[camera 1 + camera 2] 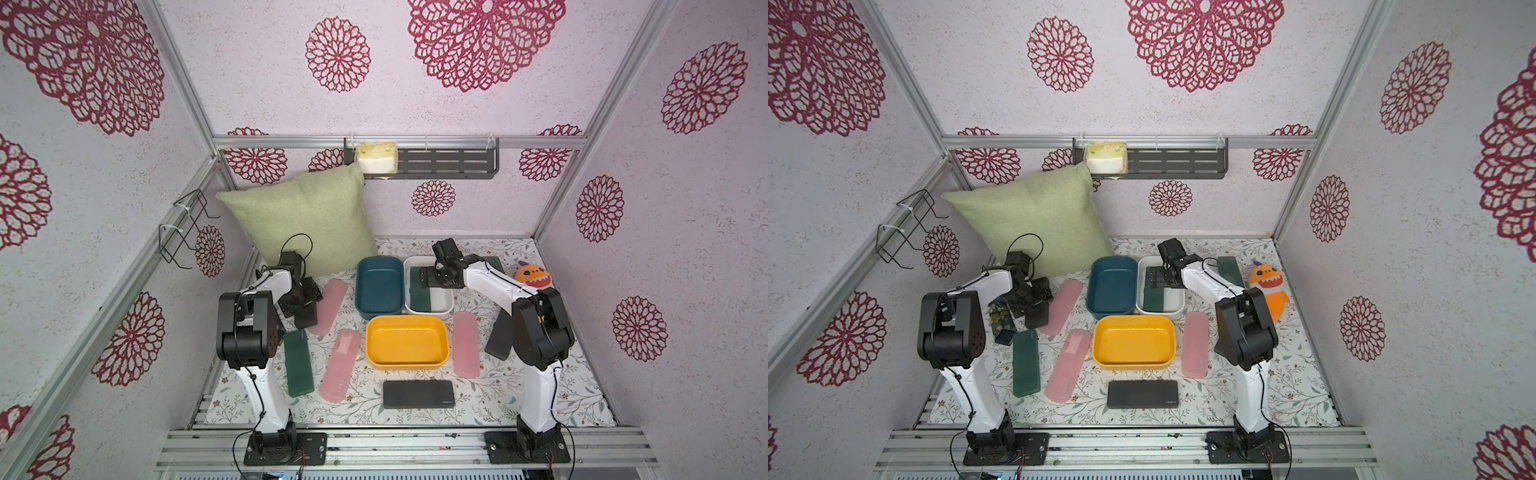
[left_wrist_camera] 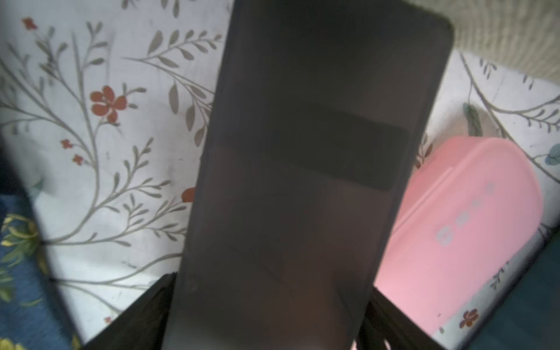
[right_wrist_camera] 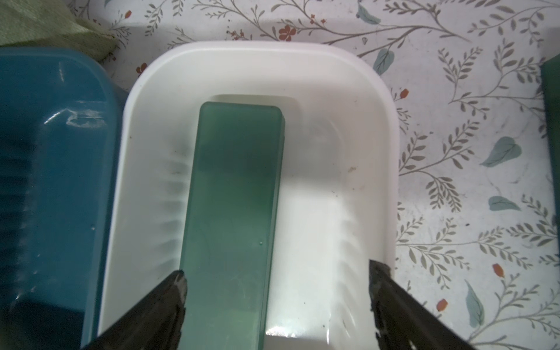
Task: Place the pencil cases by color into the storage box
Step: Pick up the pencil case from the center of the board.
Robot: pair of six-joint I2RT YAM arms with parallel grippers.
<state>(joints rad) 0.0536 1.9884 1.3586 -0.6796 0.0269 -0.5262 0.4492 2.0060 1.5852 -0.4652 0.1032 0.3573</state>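
- Left wrist view: a black case (image 2: 303, 181) fills the middle. The left gripper (image 2: 272, 285) has one finger on each long side but does not grip it yet. In a top view, this gripper (image 1: 305, 311) is left of the yellow bin (image 1: 407, 340) and a bit behind it.
- Left of the yellow bin, a green case (image 1: 298, 362), a far pink case (image 1: 330, 306) and a near pink case (image 1: 340, 365) lie flat on the mat (image 1: 478, 407).
- In front of the yellow bin, a second black case (image 1: 417, 394) lies flat near the mat's front edge, with bare mat around it.
- Behind the yellow bin, the blue bin (image 1: 379, 286) and the white bin (image 1: 428, 309) stand side by side.
- A boxed green case (image 3: 233, 197) lies in the white bin on the blue bin's side. The right gripper (image 3: 278, 272) hangs over it with its fingers spread wide, holding nothing.
- Right of the yellow bin, a third pink case (image 1: 466, 345) lies flat just beside it.
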